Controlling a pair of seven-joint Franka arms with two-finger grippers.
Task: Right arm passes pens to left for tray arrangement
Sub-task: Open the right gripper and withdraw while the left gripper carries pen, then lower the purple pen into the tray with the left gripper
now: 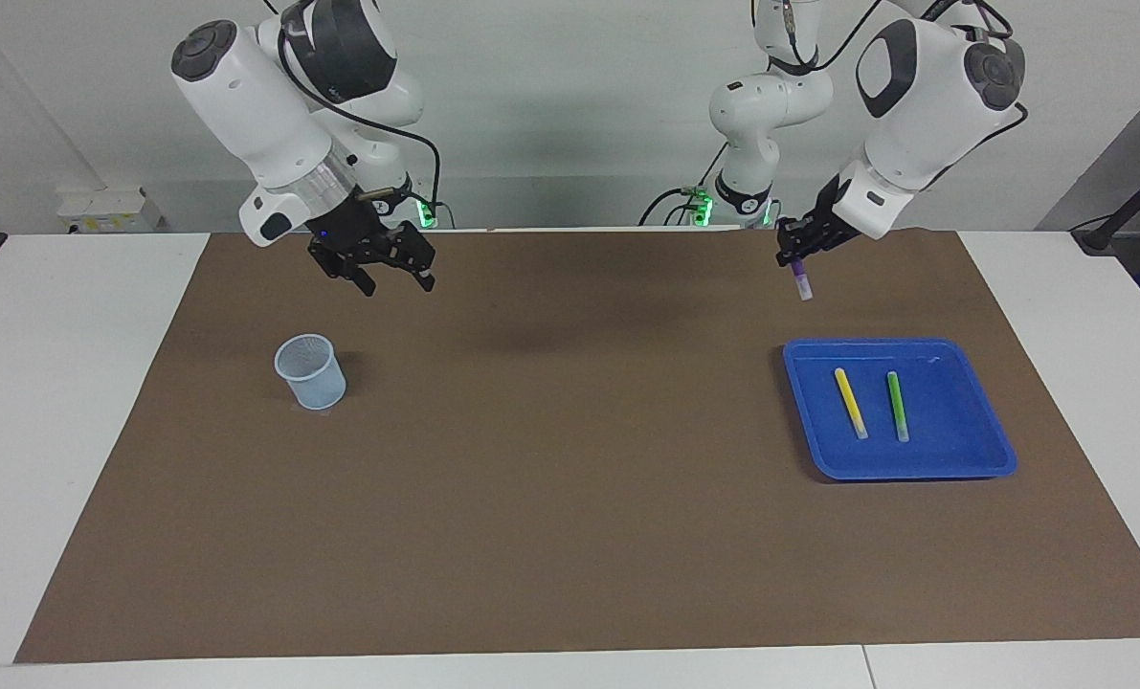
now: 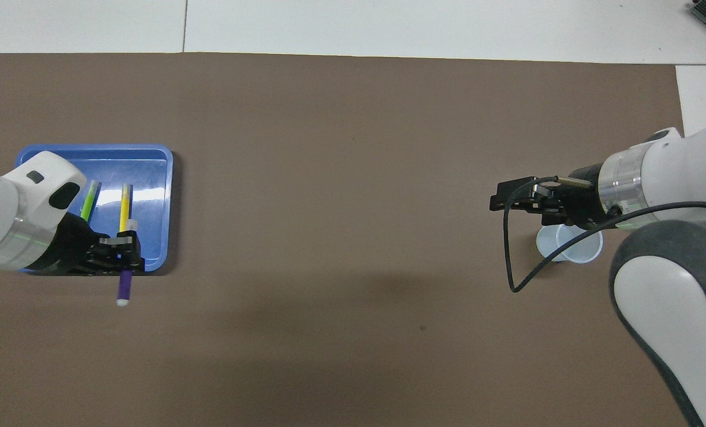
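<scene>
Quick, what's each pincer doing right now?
Left pincer: shut on the purple pen, up in the air near the blue tray.
Right pincer: open, empty, near the cup.

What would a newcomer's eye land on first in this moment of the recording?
Probably the bright blue tray toward the left arm's end of the table, with a yellow pen and a green pen lying side by side in it. Next, the left gripper up in the air, shut on a purple pen that hangs down near the tray's robot-side edge. The right gripper hangs open and empty near the pale-blue cup.
</scene>
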